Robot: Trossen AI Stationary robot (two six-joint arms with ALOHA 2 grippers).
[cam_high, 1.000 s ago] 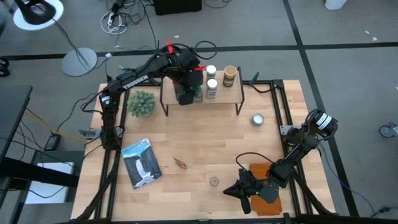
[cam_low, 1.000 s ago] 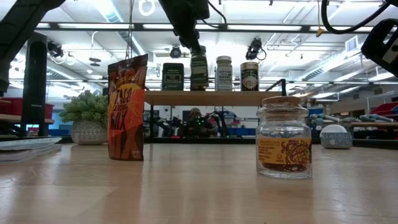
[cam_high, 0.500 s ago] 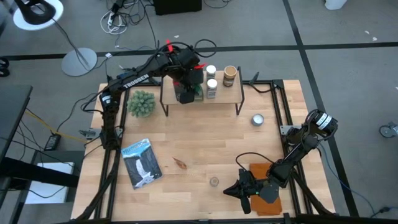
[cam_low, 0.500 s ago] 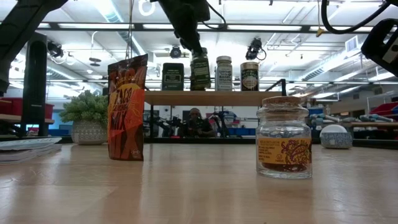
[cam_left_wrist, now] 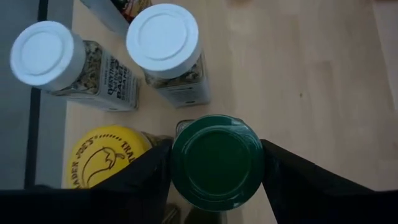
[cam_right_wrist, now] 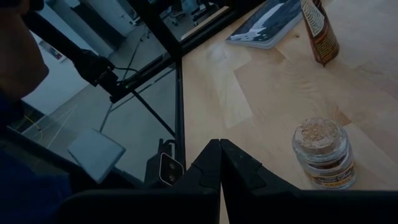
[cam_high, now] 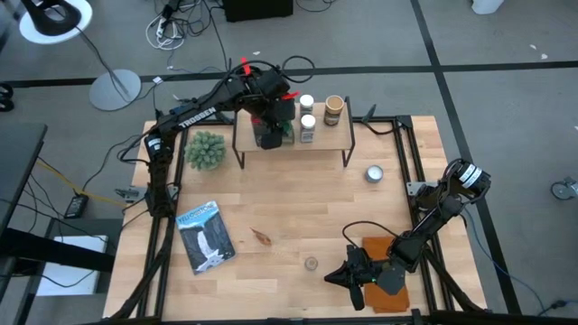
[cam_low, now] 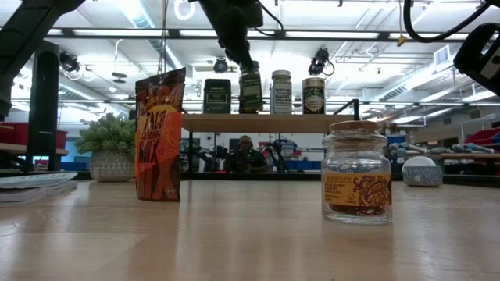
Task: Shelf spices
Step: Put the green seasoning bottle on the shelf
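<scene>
The shelf [cam_high: 323, 141] stands at the table's far middle. On it are two white-lidded jars [cam_left_wrist: 163, 37] [cam_left_wrist: 46, 53], a yellow-lidded jar [cam_left_wrist: 102, 158] and a dark tin [cam_low: 217, 95]. My left gripper [cam_left_wrist: 216, 168] reaches over the shelf from the left and is shut on a green-lidded spice jar [cam_low: 251, 90]. On the near tabletop, a cork-topped glass jar [cam_right_wrist: 323, 152] stands upright and an orange spice pouch [cam_low: 160, 133] stands upright too. My right gripper [cam_right_wrist: 219, 165] hangs shut near the table's front edge, beside the glass jar, touching nothing. My left gripper pinches the green-lidded jar at its lid [cam_left_wrist: 186, 158], one finger [cam_left_wrist: 146, 177] on each side. The fingers come slanting down from above. The jar stands upright with its base at the shelf top [cam_low: 266, 121]; whether it rests there, I cannot tell.
A fuzzy green plant ball [cam_high: 206, 149] sits left of the shelf. A booklet [cam_high: 206, 236] lies at the near left and a round silvery tin [cam_high: 374, 173] at the right. An orange cloth [cam_high: 388, 287] lies under my right arm. A person shows beyond the table [cam_low: 244, 152].
</scene>
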